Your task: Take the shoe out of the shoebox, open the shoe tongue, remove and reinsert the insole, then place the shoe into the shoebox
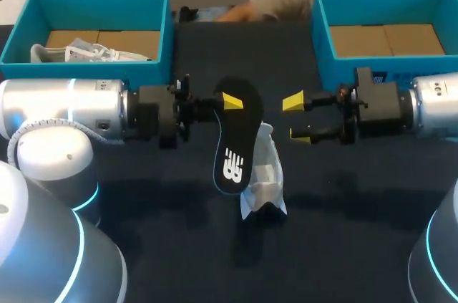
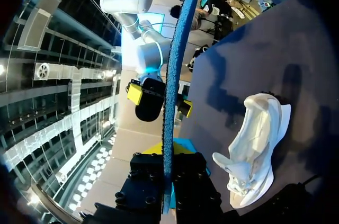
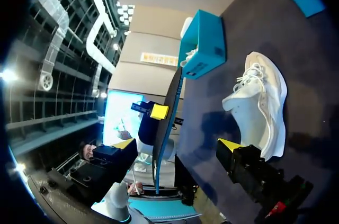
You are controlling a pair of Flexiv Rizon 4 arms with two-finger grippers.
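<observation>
White shoe [image 1: 263,174] sits nearest on the dark table [image 1: 343,246], with bare cloth all around it. Just above it hangs the black insole [image 1: 236,131], pinched near one end by the left gripper [image 1: 230,102]. The right gripper [image 1: 296,119] is beside it, fingers spread and empty. Removal looks done. Reinsertion comes next, and probably needs the right gripper to steady the shoe. Farther back, the right shoebox [image 1: 323,45] stands empty.
</observation>
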